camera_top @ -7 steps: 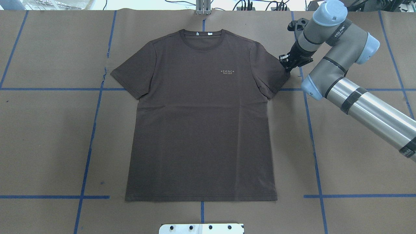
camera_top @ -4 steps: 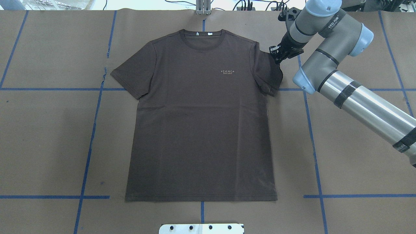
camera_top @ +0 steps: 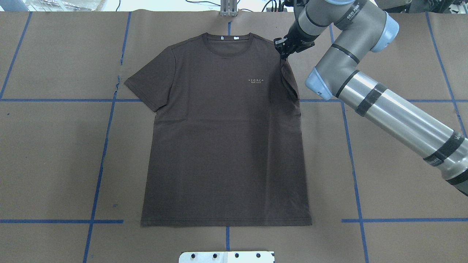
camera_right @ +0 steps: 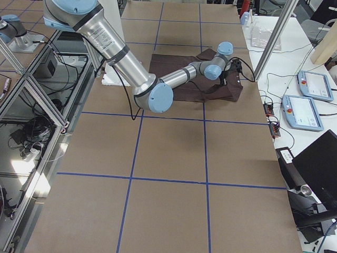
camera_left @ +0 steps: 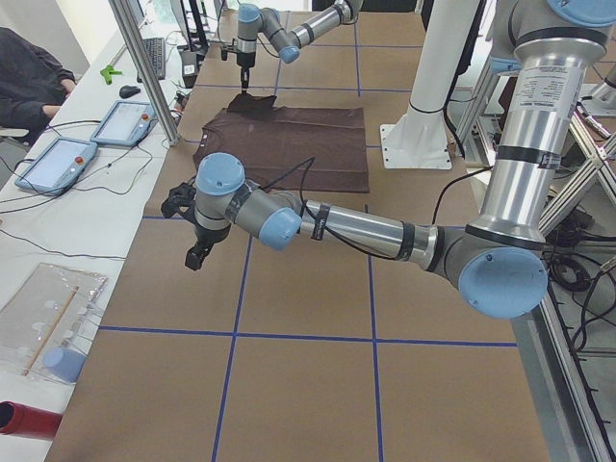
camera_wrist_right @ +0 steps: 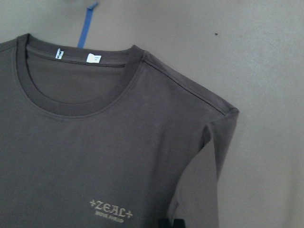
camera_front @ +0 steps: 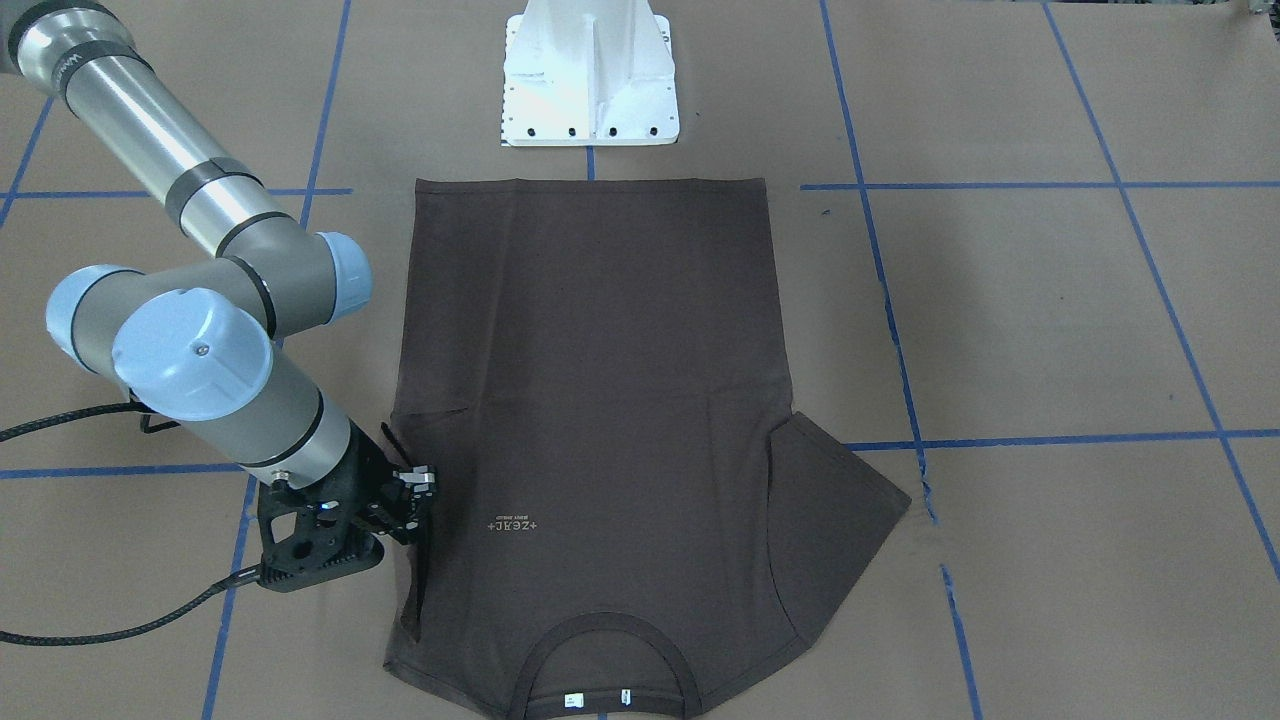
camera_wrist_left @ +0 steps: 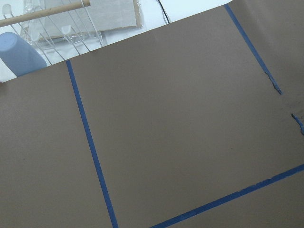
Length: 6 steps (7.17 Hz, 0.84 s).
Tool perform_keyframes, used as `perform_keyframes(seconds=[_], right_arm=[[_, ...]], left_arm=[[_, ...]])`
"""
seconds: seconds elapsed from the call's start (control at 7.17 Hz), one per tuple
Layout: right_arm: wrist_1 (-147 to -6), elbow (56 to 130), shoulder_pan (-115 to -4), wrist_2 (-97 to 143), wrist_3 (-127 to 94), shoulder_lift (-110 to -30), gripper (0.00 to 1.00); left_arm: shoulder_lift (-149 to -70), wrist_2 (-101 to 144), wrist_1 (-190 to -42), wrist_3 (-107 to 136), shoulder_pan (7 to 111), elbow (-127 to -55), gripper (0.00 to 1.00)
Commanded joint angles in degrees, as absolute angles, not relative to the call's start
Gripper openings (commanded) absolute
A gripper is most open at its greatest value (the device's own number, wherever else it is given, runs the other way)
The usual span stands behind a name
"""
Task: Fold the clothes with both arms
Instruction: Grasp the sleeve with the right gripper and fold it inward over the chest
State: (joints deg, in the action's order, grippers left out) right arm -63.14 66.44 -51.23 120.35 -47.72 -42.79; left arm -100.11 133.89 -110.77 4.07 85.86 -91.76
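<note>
1. Since a second ago, the right gripper (camera_top: 283,54) has moved inward, carrying the T-shirt's (camera_top: 223,146) sleeve (camera_top: 290,80) up to the shoulder.
2. Its jaws pinch the lifted sleeve edge.
3. The T-shirt lies flat, chest-up, on the brown table (camera_top: 395,175).
4. The left gripper (camera_left: 195,258) hovers well apart from the T-shirt; I cannot tell whether it is open or closed.

Work surface: a table (camera_top: 55,153) covered in brown paper, divided into large squares by blue tape lines (camera_top: 98,175). Lighting is even, with soft shadows. In the exterior left view, a white bench (camera_left: 87,207) runs along the left of the frame, carrying two tablets (camera_left: 125,122), a keyboard (camera_left: 154,56), a mouse (camera_left: 130,91) and, lower left, a clear tray (camera_left: 48,308) beside a blue cup (camera_left: 65,363). A metal post (camera_left: 144,67) rises at the bench's edge. A seated person (camera_left: 29,77) in dark clothing occupies the upper left corner.
</note>
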Motion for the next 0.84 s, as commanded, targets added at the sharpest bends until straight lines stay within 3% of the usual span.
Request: perform_keyframes(seconds=[0.0,0.28,0.42,0.7], right_arm=[[-63.19,66.09,-47.65,115.16,-50.44,-39.56,0.00],[-62.84,64.87,-46.14,113.29,-50.36,-39.55,0.00],[-62.75,64.78,-46.23,113.29,-50.36,-39.55,0.99],[-63.01,64.78,-47.10,113.99,-50.80,-39.55,1.00]], left_arm=[[-100.20,133.95,-111.18,4.04,85.87,-91.85,1.00],[-100.11,134.12,-111.18,4.22,85.87,-91.85,1.00],[-100.19,134.12,-111.27,5.00,85.87,-91.85,1.00],[-102.55,133.95,-111.27,8.33,85.43,-91.15,1.00]])
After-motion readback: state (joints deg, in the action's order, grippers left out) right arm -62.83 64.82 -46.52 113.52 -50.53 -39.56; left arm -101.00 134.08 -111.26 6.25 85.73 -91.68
